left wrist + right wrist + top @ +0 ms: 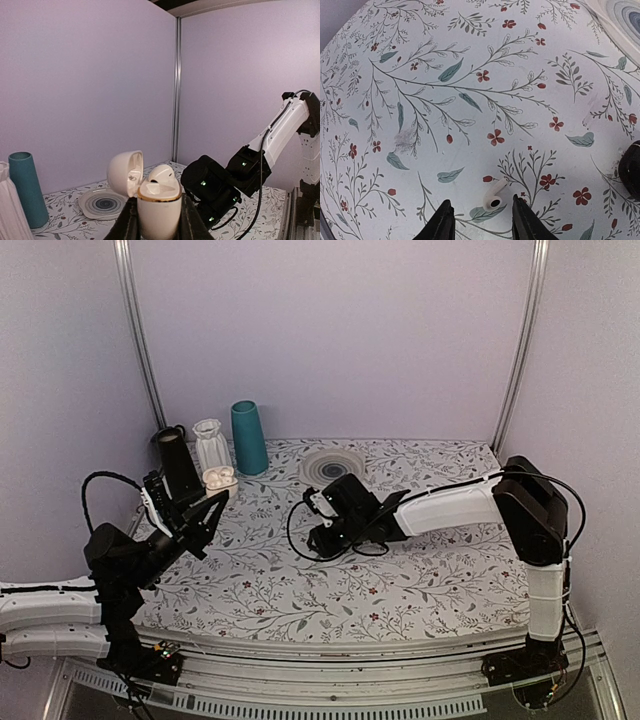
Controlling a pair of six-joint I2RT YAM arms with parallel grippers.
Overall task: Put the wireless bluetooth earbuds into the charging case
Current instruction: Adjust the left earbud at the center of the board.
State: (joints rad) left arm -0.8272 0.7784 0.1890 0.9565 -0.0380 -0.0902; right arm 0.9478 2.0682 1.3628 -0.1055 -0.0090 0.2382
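My left gripper (159,216) is shut on the charging case (159,212), a cream-white case held upright at the left of the table (220,478). Its lid (125,172) hangs open to the left. One white earbud (162,174) sits in the case with its head sticking up. A second earbud (495,195) lies on the floral tablecloth. My right gripper (482,221) stands open low over that earbud, one finger on each side and neither touching it. In the top view the right gripper (322,538) points down at mid-table and hides that earbud.
A teal vase (249,437), a ribbed white vase (209,445) and a black vase (178,462) stand at the back left, close behind the left gripper. A round ringed dish (333,465) lies at the back centre, just beyond the right wrist.
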